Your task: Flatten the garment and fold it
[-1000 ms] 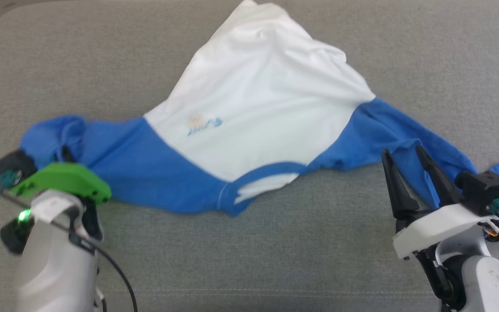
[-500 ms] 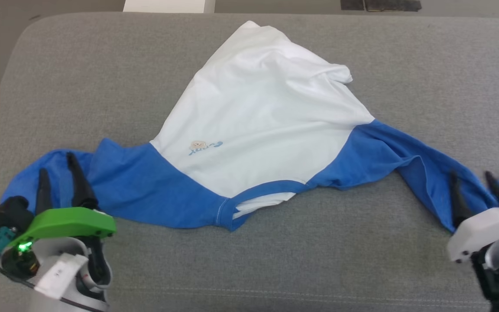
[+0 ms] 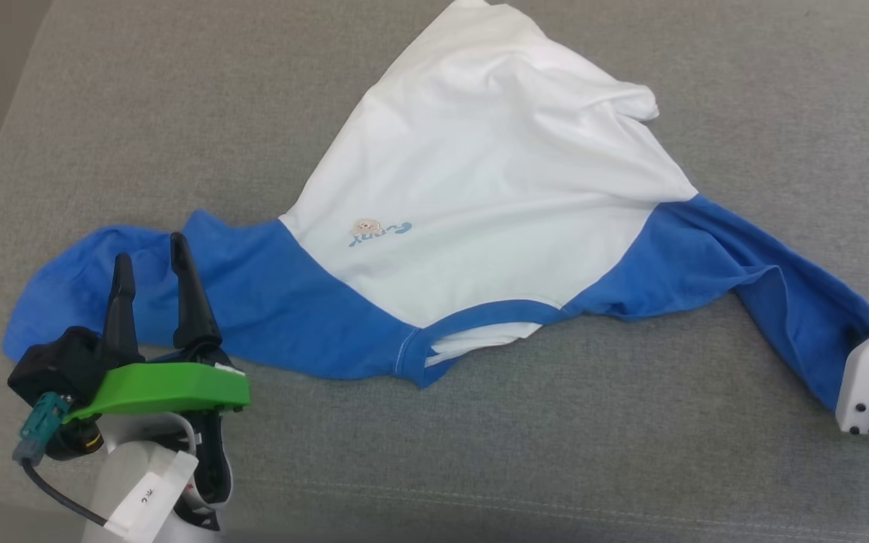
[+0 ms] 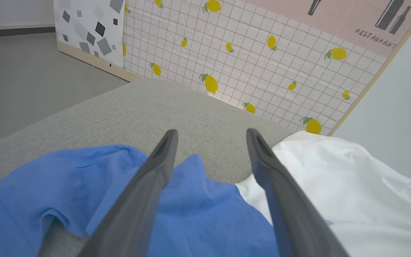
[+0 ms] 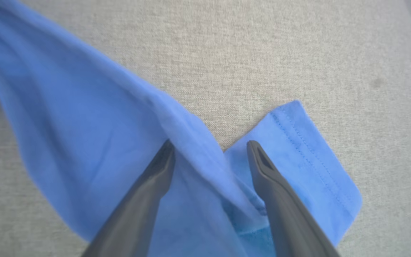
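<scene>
- Grey woven cushion (image 3: 631, 437) carries the garment (image 3: 495, 173), a soft white T-shirt with royal-blue sleeves and a blue neckband (image 3: 495, 309). It lies in the middle, with the neck towards the robot and the white body narrowing to a wrinkled point on the far side.
- What has changed: a second ago the left gripper (image 3: 149, 250) was closed, low at the end of the left sleeve (image 3: 65, 302). Now its two long dark fingers stand wide apart above this sleeve and hold nothing. In the left wrist view the blue cloth lies loose under them.
- The right gripper (image 5: 209, 142) was open before and is open also now, with nothing held. In the right wrist view its fingers stand on both sides of a raised fold of the right sleeve (image 3: 766, 271), near the hemmed cuff (image 5: 316, 160). Whether they touch the cloth, I cannot tell.
- The head camera has also shifted, so the new place of the shirt in that view is not a move of the shirt.
- My judgement for the task: the pull on the sleeves is not finished; both lie spread sideways, but the white body is still drawn together and creased. Flattening is only partly done and folding is not begun. The right sleeve probably needs the next pull.
</scene>
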